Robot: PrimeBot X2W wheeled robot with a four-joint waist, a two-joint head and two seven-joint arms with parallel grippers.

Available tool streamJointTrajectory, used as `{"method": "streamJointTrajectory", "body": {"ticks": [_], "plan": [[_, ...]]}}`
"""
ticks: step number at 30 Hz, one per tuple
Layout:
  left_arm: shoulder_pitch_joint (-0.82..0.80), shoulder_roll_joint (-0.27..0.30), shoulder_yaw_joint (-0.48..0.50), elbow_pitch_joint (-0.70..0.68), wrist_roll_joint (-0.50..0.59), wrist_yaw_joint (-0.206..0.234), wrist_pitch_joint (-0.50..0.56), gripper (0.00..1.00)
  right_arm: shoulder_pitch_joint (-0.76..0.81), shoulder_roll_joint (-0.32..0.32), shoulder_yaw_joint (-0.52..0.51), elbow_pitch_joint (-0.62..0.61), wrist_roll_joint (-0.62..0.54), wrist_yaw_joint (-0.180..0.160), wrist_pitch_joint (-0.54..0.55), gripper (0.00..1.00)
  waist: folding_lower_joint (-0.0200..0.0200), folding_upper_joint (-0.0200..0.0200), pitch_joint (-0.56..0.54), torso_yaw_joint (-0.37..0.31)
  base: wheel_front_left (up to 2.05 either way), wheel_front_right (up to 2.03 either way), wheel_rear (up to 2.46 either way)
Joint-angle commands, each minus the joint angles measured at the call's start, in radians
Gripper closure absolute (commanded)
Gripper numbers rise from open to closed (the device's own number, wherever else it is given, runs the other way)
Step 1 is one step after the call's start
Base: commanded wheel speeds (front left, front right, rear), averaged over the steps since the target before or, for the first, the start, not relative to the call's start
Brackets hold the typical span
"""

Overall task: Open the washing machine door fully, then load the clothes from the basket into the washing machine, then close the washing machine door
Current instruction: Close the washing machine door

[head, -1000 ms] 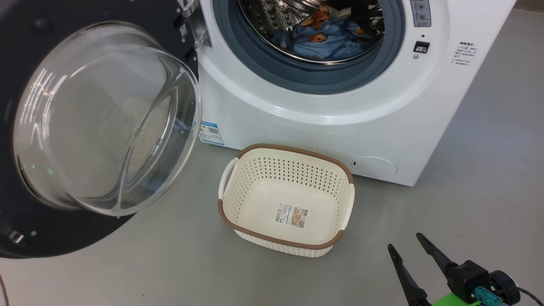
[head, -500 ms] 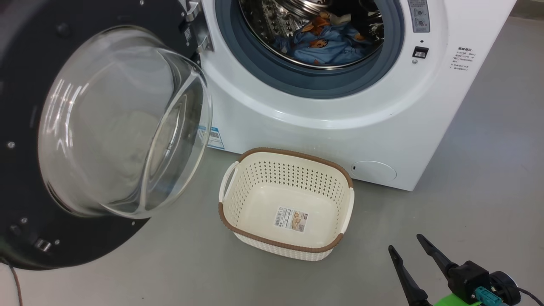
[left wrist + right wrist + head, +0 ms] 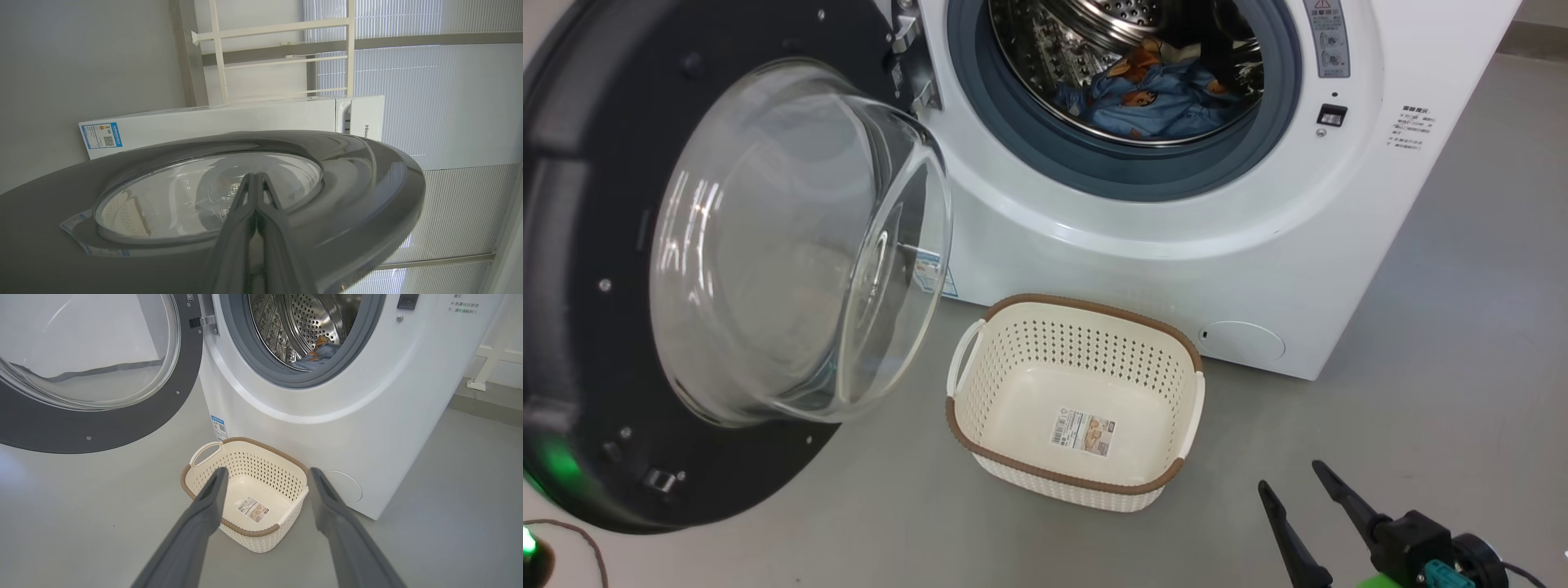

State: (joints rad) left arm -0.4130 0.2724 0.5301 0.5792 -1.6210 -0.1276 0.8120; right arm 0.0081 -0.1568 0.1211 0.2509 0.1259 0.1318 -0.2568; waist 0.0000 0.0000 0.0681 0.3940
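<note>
Now door (image 3: 588, 204) swung closer, basket (image 3: 1086, 307) empty

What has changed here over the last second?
The washing machine door has swung partway toward the washing machine, with the shut left gripper at its outer face. The head camera shifted slightly too. The clothes stay in the drum, the basket empty, the right gripper open.

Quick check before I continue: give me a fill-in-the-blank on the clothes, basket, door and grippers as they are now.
1. Inside the washing machine, the clothes lie in the ____.
2. The basket holds only a ____.
3. The washing machine door stands ____.
4. The right gripper is open; the left gripper is ____.
Missing words: drum; sticker; open; shut.
</note>
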Motion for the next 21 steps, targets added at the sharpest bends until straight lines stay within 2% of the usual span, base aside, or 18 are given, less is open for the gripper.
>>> {"method": "streamJointTrajectory", "body": {"ticks": [1,6,13,21], "plan": [[0.009,0.022,0.005,-0.04,-0.006,-0.003,0.034,1.0,0.009,0.0,0.024,-0.018,0.009,-0.001,-0.005,0.0,0.0,0.0,-0.004,-0.001,0.0,0.0,0.0],[0.034,0.001,-0.012,-0.074,-0.019,-0.003,0.087,1.0,0.01,0.008,0.017,-0.023,0.01,-0.001,-0.005,0.0,0.0,0.0,-0.007,-0.005,0.0,0.0,0.0],[0.094,-0.064,-0.045,-0.173,-0.046,-0.003,0.168,1.0,0.014,0.025,-0.002,-0.019,0.01,-0.001,-0.005,0.0,0.0,0.0,-0.008,-0.016,0.0,0.0,0.0],[0.145,-0.12,-0.076,-0.331,-0.084,0.036,0.234,1.0,0.01,0.047,-0.013,-0.018,0.01,-0.001,-0.005,0.0,0.0,0.0,-0.007,-0.036,0.0,0.0,0.0]]}}
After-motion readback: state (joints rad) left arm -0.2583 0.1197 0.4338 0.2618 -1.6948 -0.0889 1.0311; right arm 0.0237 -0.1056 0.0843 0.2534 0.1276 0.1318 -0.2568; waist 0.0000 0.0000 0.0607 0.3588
